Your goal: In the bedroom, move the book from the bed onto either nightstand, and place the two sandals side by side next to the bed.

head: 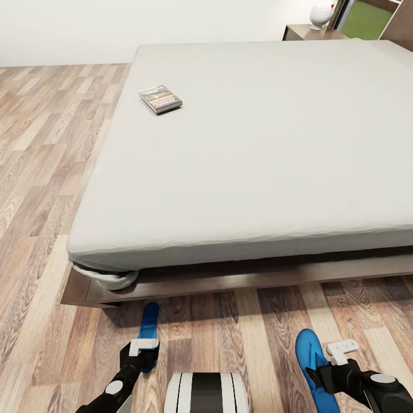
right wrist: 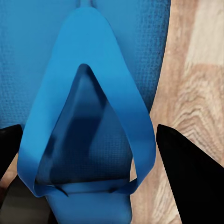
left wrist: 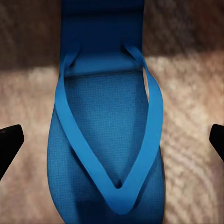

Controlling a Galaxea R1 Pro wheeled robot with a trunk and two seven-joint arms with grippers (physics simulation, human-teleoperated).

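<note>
The book [head: 160, 98] lies flat on the far left part of the bed [head: 258, 149], well away from both arms; its cover lettering is too small to read. In the head view each hand hovers over a blue sandal on the wood floor [head: 34, 172] just in front of the bed frame: the left hand [head: 141, 347] over the left sandal [head: 148, 324], the right hand [head: 338, 351] over the right sandal [head: 310, 358]. A nightstand [head: 307, 32] stands at the far side. In the left wrist view the sandal [left wrist: 107, 140] lies between widely spread fingertips [left wrist: 9, 140], apparently lined up for a grasp. In the right wrist view the fingers [right wrist: 186, 168] are likewise spread around the sandal's strap [right wrist: 88, 107], not yet pinching it.
</note>
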